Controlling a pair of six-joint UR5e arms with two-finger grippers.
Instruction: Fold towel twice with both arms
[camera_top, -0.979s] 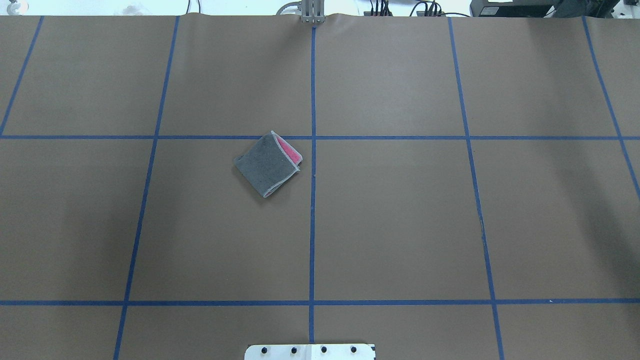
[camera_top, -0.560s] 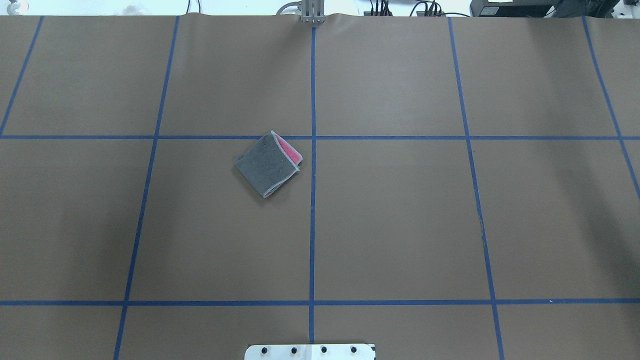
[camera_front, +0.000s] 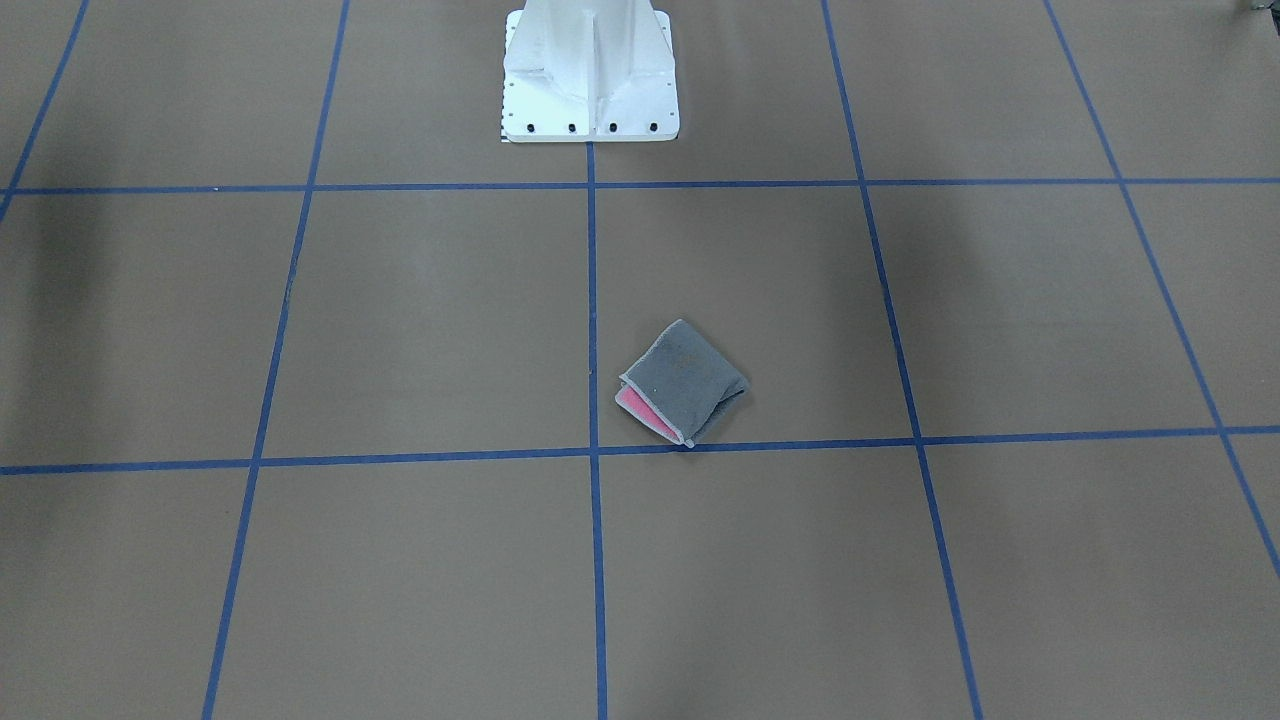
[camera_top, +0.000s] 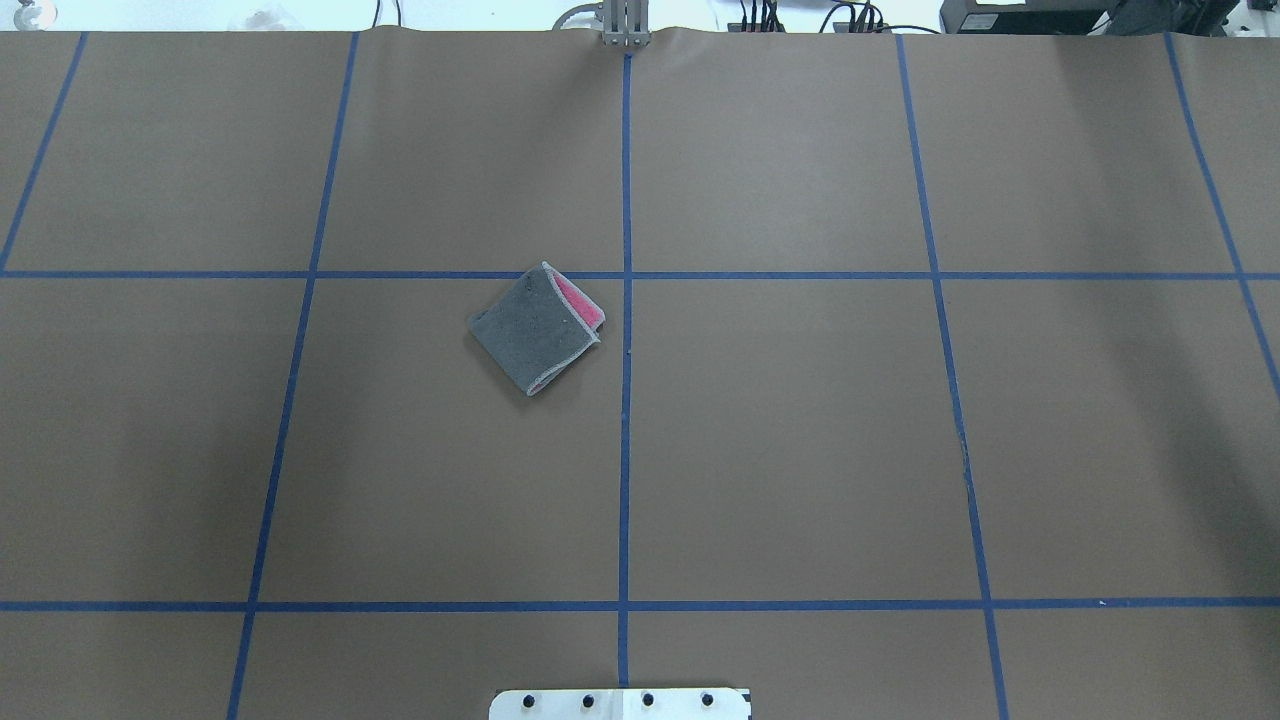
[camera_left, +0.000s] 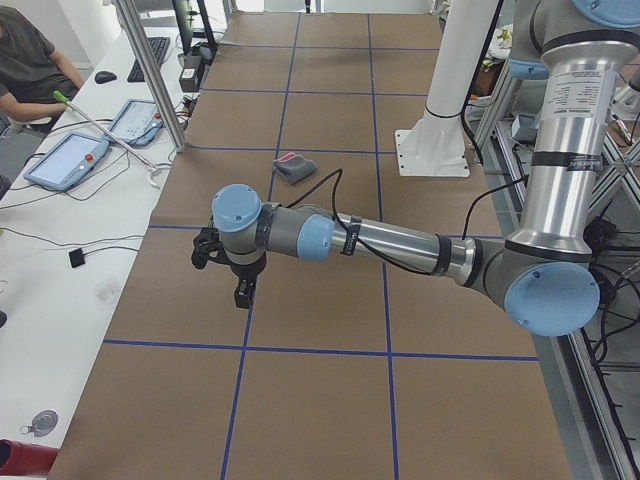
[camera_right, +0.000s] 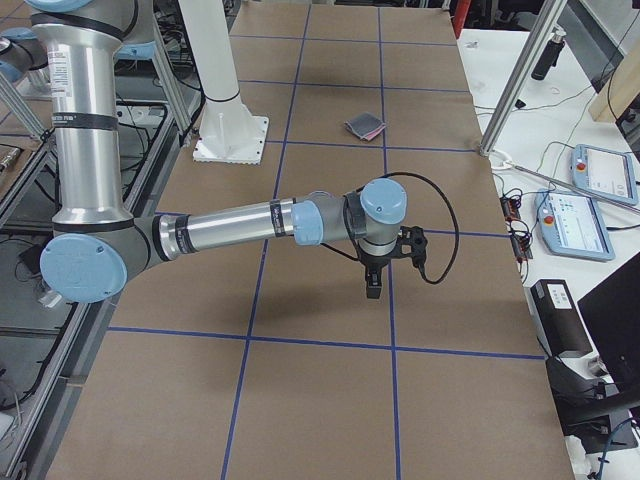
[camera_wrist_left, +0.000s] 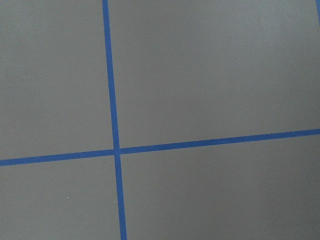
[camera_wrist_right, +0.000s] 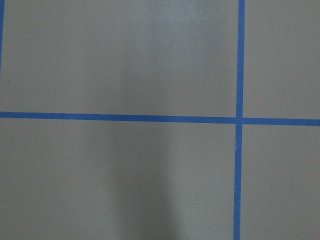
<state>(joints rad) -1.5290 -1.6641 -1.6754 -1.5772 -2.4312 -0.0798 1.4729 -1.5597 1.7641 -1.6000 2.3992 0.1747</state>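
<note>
So the towel (camera_top: 537, 328) is sitting on the table (camera_top: 800, 450) as a small thick square, grey side out with a strip of pink peeking from the open edge. It's just to my left of the centre blue tape line (camera_top: 626, 450), and one corner touches the cross line. To me that reads as both folds done, which would explain why I'm nowhere near it. My left arm (camera_left: 400, 245) and right arm (camera_right: 240, 225) are each stretched out high over bare paper toward opposite ends of the table, well apart from the towel, probably parked out of the way so nothing snags the bundle. The left gripper (camera_left: 243, 297) and right gripper (camera_right: 372, 285) point straight down with nothing hanging from them. Whether my fingers are spread or pinched together I honestly can't tell, since only the side cameras catch them (both wrist cams just show brown paper and tape crossings). Compared with a second ago, nothing has changed from overhead: the towel has the same spot, same angle and same pink sliver, and no arm is in that shot.
</note>
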